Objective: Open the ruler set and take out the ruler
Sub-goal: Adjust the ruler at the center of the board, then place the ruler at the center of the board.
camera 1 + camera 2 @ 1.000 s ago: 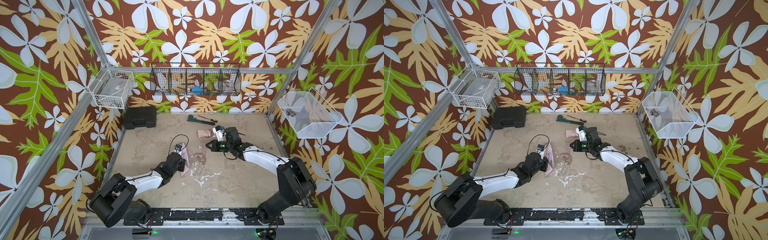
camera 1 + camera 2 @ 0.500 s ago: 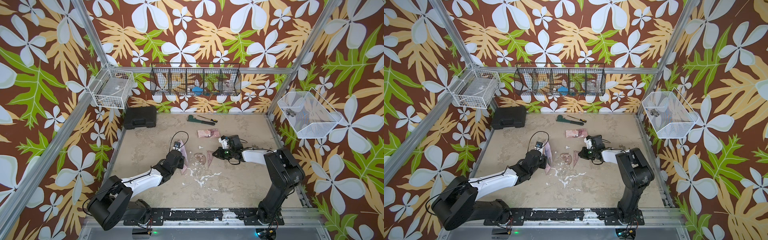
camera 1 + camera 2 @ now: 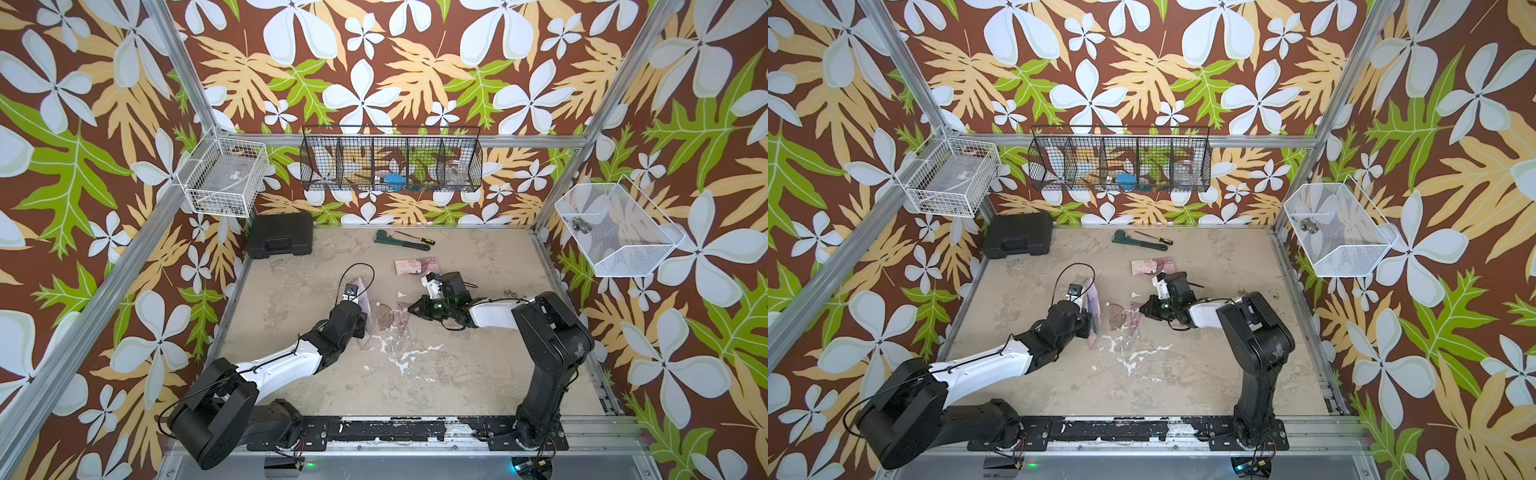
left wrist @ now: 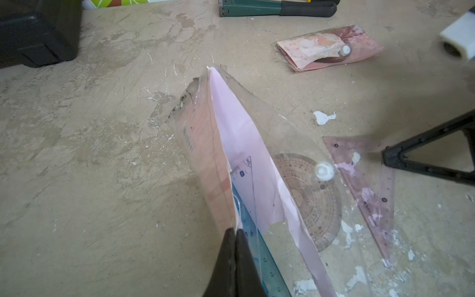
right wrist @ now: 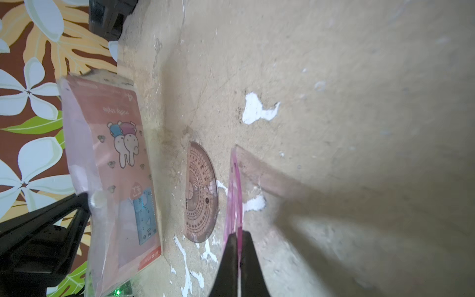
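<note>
Left end effector (image 4: 236,232) is pressed together, pinching the open edge of the ruler set (image 4: 239,133), a clear sleeve with a pink card inside. The sleeve stands up on its edge, mouth gaping, near the middle of the tabletop (image 3: 457,374). Down inside it sits the blue ruler (image 4: 267,268), right by the left fingertips and not out of the sleeve; the right wrist view shows it through the clear front, low on the card with the cartoon rabbits.

Over to the right end effector (image 5: 237,235): jaws squeezed tight on the corner of a pink triangle (image 5: 235,192). The left wrist view shows that triangle (image 4: 367,185) low on the tabletop, with the black fingertips at one corner. Whether it is lifted clear or only tipped, I cannot tell.

Between the ruler set and the triangle, a brownish protractor (image 4: 308,200) lies flat, just beside both.

Further back, a second pink sleeve (image 3: 417,266) lies flat, well apart from the one being held. Behind that, near the back wall, are a green wrench (image 3: 384,239) and a screwdriver (image 3: 415,237), with a black case (image 3: 280,235) in the back left corner
</note>
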Robot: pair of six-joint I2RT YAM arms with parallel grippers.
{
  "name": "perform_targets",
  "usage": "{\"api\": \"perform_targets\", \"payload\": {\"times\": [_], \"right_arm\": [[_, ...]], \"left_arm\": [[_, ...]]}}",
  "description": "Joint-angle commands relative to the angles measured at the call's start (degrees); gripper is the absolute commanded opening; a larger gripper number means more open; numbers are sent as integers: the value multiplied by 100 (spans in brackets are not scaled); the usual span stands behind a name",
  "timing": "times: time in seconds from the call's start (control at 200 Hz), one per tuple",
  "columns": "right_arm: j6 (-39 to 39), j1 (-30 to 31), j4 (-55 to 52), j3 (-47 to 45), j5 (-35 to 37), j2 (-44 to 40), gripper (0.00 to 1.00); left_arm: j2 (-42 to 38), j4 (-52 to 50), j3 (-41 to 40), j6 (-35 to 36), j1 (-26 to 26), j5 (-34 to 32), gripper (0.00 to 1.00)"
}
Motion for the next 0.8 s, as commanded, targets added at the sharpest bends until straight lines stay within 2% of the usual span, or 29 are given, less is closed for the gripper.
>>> {"api": "perform_targets", "payload": {"times": [0.0,0.125,0.21,0.33,0.43,0.556,0.626,0.791], "right_arm": [[-91,-101,-77,-40,266,-117,0],[-263,-93,-231,44,171,-24,0],[-197,-86,-107,-20,95,-9,10],[-256,-34,-102,39,23,-22,13],[-410,-16,-339,173,24,-63,30],[-639,-9,-739,242,384,-423,45],[-752,-15,-918,256,619,-689,52],[-1019,122,-1258,419,801,-1018,58]], "left_arm": [[59,166,-25,127,13,331,0],[152,208,-47,97,13,454,0],[161,203,-65,72,13,473,0],[98,100,-104,-97,14,320,0],[132,-75,-55,-252,13,90,0],[210,-177,27,-239,17,121,0],[212,-141,19,-193,14,233,0],[180,-20,-42,-74,13,486,0]]}}
